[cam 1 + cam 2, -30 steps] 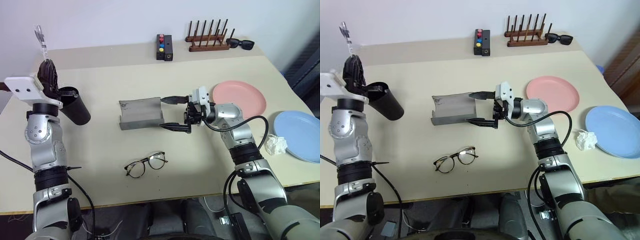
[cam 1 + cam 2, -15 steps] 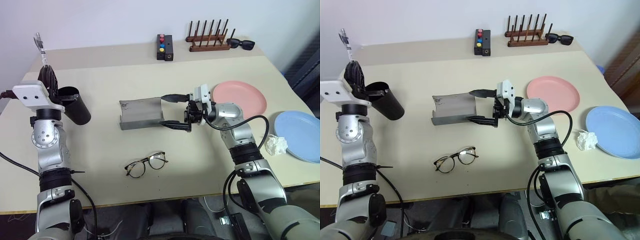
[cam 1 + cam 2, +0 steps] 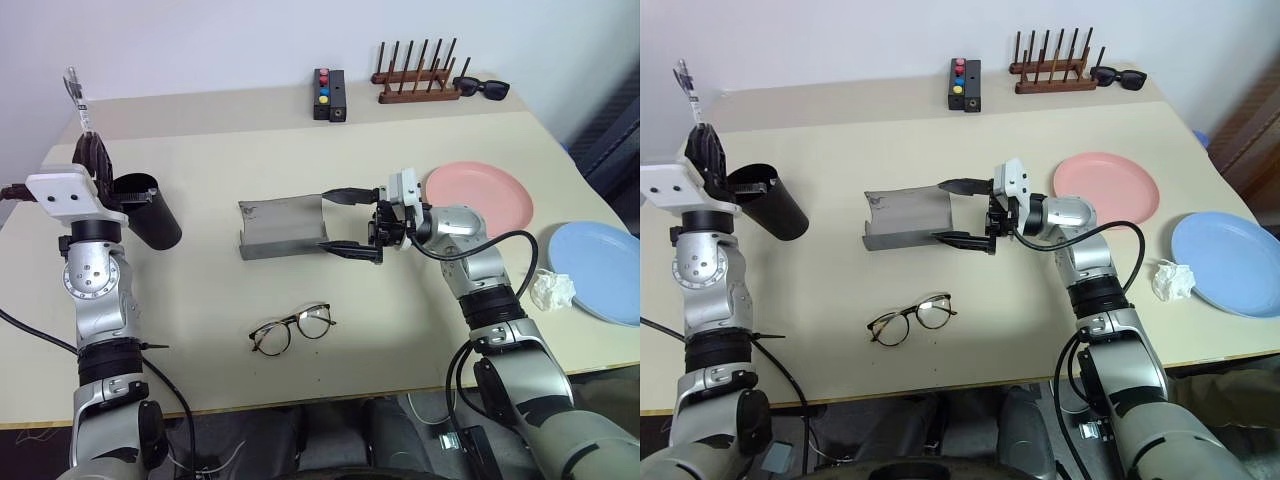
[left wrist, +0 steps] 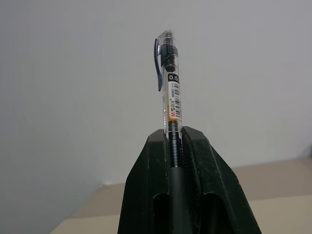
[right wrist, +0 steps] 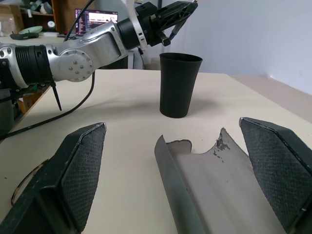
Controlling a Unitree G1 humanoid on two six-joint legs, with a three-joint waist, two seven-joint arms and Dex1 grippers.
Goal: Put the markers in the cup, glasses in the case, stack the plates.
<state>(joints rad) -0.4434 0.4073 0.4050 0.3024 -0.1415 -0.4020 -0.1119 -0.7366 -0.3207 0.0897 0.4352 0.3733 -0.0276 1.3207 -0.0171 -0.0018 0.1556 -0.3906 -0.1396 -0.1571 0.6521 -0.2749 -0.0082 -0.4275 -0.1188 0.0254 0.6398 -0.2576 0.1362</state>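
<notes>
My left gripper (image 3: 93, 150) is shut on a marker (image 4: 170, 83), a clear pen with a dark clip that points up above the fingers (image 4: 195, 161). It hangs just above and beside the rim of the black cup (image 3: 150, 212), which stands upright at the table's left. The open grey case (image 3: 282, 228) lies mid-table. My right gripper (image 3: 340, 222) is open, its fingers straddling the case's right end. The glasses (image 3: 291, 330) lie unfolded in front of the case. The pink plate (image 3: 480, 195) and the blue plate (image 3: 600, 265) lie apart at the right.
A crumpled white tissue (image 3: 553, 290) sits beside the blue plate. At the table's back stand a black box with coloured buttons (image 3: 328, 95), a wooden peg rack (image 3: 415, 80) and black sunglasses (image 3: 482, 88). A wall rises behind the table.
My left wrist has rolled and tipped a little, so the held marker leans differently while the hand stays over the cup. The right arm and the case have not moved.
</notes>
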